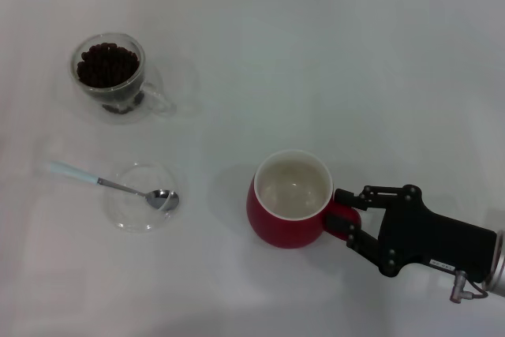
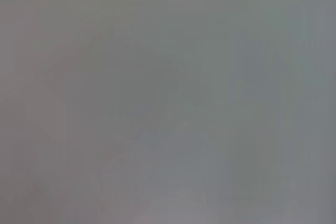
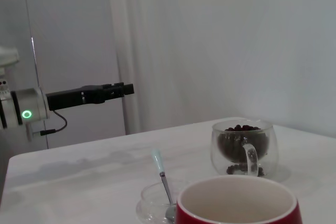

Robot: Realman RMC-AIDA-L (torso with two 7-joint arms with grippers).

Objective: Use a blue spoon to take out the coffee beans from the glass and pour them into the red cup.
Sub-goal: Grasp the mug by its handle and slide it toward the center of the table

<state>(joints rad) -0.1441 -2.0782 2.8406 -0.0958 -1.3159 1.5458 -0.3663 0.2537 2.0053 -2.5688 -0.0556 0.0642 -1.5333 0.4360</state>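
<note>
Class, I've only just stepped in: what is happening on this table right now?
The right gripper has its fingers around the handle of the red cup, whose inside looks empty. The glass stands apart, full of coffee beans. The blue spoon lies untouched, its bowl resting in a clear glass saucer and its handle sticking out past the rim. The left gripper hangs in the air away from the table, seen only from the right wrist view. No beans have been scooped yet.

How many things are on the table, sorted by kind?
Cups: 2, the glass holding coffee beans and the red cup
Spoons: 1, the blue spoon
Saucers: 1, a clear glass saucer
Total: 4
</note>
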